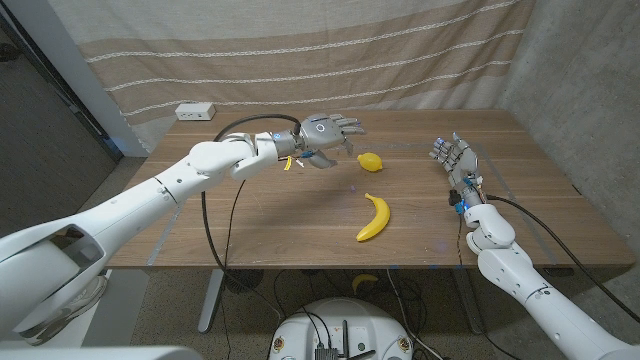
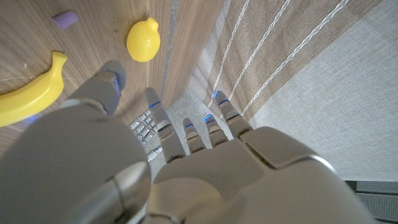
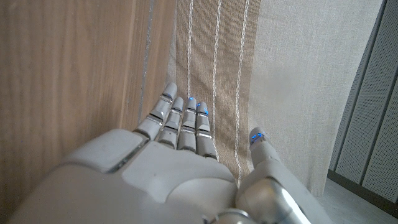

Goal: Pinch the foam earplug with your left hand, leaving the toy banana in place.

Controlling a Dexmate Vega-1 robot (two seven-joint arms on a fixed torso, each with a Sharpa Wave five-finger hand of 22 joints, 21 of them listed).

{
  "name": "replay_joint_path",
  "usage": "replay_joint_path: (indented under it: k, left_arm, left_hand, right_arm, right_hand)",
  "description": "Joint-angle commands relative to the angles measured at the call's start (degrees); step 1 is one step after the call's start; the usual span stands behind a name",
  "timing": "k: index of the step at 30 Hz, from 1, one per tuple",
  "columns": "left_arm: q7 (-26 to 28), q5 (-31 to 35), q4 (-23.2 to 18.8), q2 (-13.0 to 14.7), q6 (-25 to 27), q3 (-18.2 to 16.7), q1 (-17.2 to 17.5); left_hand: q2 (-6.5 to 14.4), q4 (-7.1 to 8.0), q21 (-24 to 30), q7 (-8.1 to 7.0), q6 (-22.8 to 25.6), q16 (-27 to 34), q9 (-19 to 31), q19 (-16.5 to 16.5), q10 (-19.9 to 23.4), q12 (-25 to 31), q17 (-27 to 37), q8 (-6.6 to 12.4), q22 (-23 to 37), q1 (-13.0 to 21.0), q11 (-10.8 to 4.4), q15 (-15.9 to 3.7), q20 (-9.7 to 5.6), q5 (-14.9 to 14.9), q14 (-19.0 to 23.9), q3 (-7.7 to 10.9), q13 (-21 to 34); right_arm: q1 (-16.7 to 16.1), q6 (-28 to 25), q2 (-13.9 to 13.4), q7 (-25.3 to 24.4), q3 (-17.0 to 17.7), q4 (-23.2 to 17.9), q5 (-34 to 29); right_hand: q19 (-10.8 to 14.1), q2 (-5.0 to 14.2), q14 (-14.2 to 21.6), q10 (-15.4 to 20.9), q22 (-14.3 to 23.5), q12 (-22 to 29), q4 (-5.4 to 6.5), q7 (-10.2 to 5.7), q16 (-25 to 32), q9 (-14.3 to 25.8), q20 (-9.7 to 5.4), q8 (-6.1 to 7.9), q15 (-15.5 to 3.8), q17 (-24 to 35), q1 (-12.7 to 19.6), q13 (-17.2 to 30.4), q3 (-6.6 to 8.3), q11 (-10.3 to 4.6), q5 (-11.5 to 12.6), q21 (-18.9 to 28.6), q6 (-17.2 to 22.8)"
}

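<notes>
A: How many things lie on the table (image 1: 560,215)?

B: One toy banana (image 1: 374,218), one toy lemon (image 1: 370,162) and one small purple foam earplug (image 2: 64,19). One white power strip (image 1: 195,112) sits near the far left corner.

A: And hands?

B: Two robot hands, a left hand (image 1: 333,131) and a right hand (image 1: 453,155).
</notes>
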Motion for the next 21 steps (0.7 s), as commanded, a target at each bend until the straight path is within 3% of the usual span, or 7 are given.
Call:
replay_joint_path:
  k: [1, 21]
  left_arm:
    - [-0.93, -0.75, 1.34, -0.42, -0.29, 0.75, 0.03]
    - [-0.60, -0.59, 4.06, -1.19, -1.60, 2.82, -1.32]
  left_hand:
    - [0.02, 0.19, -0.19, -0.12, 0.64, 0.04, -0.02, 0.67, 0.49, 0.15, 0.13, 0.34, 0.18, 0.84, -0.06, 0.16, 0.12, -0.09, 0.61, -0.41, 0.08]
    - [0.33, 0.36, -0.77, -0.17, 1.15, -0.05, -0.07, 0.96, 0.55, -0.02, 0.13, 0.37, 0.22, 1.92, -0.11, 0.10, 0.23, -0.34, 0.64, -1.18, 0.08]
  right_arm:
    - [-0.07, -0.09, -0.03, 0.00, 0.01, -0.08, -0.07]
    - [-0.53, 0.56, 0.34, 0.03, 0.17, 0.17, 0.20]
  right_hand:
    - [0.56, 0.43, 0.52, 0.41, 0.28, -0.31, -0.14, -0.03, -0.32, 0.08, 0.03, -0.31, 0.09, 0.00, 0.60, 0.33, -0.14, 0.03, 0.30, -0.28, 0.49]
    - [0.84, 0.35, 0.71, 0.61, 0.29, -0.74, -0.18, -0.05, -0.67, 0.10, 0.05, -0.75, 0.08, -0.02, 0.67, 0.37, -0.38, 0.18, 0.30, -0.90, 0.73]
